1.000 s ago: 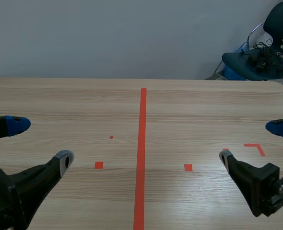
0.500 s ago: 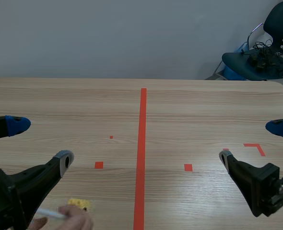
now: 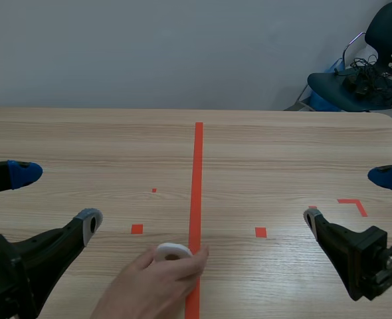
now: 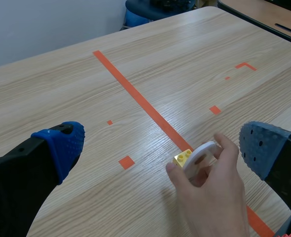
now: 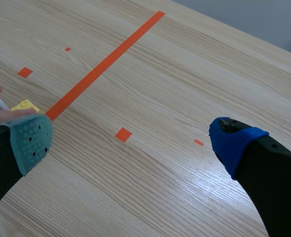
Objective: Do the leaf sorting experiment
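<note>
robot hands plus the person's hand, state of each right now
Left hand: open, empty.
Right hand: open, empty.
Person's hand: holding a white disc, yellow brick against it.

This looks like a robot test lab or office room. A pale wooden bench [image 3: 282,146], marked with orange-red tape lines [image 3: 197,173] and squares, stands before a bare grey wall [image 3: 149,53]. A dark blue office chair [image 3: 382,30] with black cables [image 3: 361,72] heaped on its seat sits past the bench's far corner.

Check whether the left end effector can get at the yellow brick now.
Probably not yet: a person's hand holds a white disc at the yellow brick, crowding it, though the left end effector is open.
</note>
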Robot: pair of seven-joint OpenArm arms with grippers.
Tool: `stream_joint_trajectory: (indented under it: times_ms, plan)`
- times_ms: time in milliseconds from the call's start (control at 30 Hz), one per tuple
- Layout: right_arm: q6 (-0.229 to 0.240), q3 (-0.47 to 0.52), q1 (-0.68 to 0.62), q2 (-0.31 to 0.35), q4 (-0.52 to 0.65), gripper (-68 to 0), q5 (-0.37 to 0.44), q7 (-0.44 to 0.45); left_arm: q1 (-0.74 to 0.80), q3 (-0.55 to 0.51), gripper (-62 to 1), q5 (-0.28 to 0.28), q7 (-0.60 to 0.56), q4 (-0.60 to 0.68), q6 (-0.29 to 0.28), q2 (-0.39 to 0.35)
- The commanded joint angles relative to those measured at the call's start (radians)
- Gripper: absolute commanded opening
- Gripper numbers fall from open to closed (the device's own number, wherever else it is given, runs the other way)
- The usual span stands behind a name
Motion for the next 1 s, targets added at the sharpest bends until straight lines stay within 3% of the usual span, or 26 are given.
stream_joint_trajectory:
  times_ms: [0,633,767,967]
  plan:
    - [-0.004,0.011,0.0,0.005,0.014,0.4,0.011,0.014,-0.001,-0.006,1.4,-0.01,-0.017,0.018,-0.005,-0.003]
    - [0.011,-0.005,0.003,0.005,0.014,0.4,0.009,0.014,-0.003,-0.006,1.4,-0.01,-0.017,0.018,-0.005,-0.003]
    - [0.074,-0.062,0.032,0.004,0.009,0.4,-0.049,0.013,-0.003,-0.006,1.4,-0.01,-0.018,0.018,-0.005,-0.003]
    - [0.076,-0.223,0.145,0.004,-0.043,0.4,-0.161,0.016,-0.003,-0.006,1.4,-0.01,-0.018,0.018,-0.005,-0.003]
